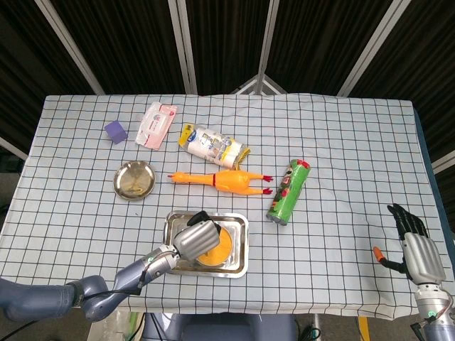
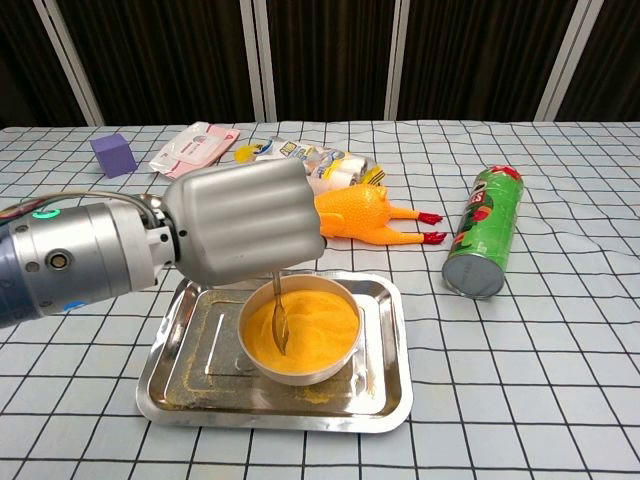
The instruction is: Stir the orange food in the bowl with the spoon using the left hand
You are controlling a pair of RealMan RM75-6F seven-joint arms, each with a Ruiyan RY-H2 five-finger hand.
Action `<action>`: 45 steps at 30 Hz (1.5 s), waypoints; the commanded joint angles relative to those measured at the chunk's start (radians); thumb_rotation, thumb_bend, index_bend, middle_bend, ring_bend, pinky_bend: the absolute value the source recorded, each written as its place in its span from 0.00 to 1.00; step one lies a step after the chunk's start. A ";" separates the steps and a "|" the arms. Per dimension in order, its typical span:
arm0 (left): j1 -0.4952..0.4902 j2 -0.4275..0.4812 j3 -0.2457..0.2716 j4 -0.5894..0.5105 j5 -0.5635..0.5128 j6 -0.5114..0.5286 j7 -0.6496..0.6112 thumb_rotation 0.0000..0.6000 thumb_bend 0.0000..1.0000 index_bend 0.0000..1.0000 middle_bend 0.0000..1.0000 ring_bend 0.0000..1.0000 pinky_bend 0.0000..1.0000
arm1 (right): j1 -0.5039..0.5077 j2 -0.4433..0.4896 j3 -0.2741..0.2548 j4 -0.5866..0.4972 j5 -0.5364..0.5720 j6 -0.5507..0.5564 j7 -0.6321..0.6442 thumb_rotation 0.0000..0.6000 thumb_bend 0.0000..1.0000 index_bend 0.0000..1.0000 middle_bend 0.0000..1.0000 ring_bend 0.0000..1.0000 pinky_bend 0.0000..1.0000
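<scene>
stirring under way: left hand (image 2: 245, 225) grasping the spoon (image 2: 278, 322), its tip sunk in the orange food (image 2: 310, 325) in the bowl (image 2: 300, 372) on the tray (image 2: 385, 395); right hand (image 1: 412, 249) idle, empty, fingers apart.

A white bowl of orange food (image 2: 305, 335) sits in a rectangular steel tray (image 2: 385, 385) at the counter's near edge. Behind the tray lies a yellow rubber chicken (image 2: 360, 213), right of it a green chip can (image 2: 483, 245), left-behind a small round metal dish (image 1: 134, 180).
</scene>
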 commanded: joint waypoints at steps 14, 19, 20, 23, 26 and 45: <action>-0.005 -0.116 -0.032 0.081 -0.092 0.071 0.091 1.00 0.67 0.81 1.00 0.93 0.92 | 0.002 0.000 0.001 0.001 -0.001 -0.003 0.008 1.00 0.37 0.00 0.00 0.00 0.00; -0.004 -0.137 -0.037 0.098 -0.088 0.113 0.094 1.00 0.67 0.81 1.00 0.93 0.93 | 0.002 0.001 0.000 0.001 -0.002 -0.003 0.008 1.00 0.37 0.00 0.00 0.00 0.00; -0.004 -0.139 -0.037 0.100 -0.087 0.119 0.091 1.00 0.67 0.81 1.00 0.93 0.93 | 0.002 0.001 0.000 0.000 -0.002 -0.003 0.007 1.00 0.37 0.00 0.00 0.00 0.00; -0.005 -0.139 -0.031 0.100 -0.082 0.129 0.082 1.00 0.67 0.81 1.00 0.93 0.93 | 0.002 0.001 0.000 -0.001 -0.002 -0.003 0.006 1.00 0.37 0.00 0.00 0.00 0.00; -0.004 -0.129 -0.020 0.089 -0.073 0.134 0.074 1.00 0.67 0.81 1.00 0.93 0.93 | 0.001 0.001 0.000 -0.001 -0.002 -0.002 0.005 1.00 0.37 0.00 0.00 0.00 0.00; -0.006 -0.002 0.029 -0.029 -0.073 0.101 0.066 1.00 0.67 0.81 1.00 0.93 0.93 | 0.001 0.001 -0.002 -0.006 -0.001 -0.002 -0.001 1.00 0.37 0.00 0.00 0.00 0.00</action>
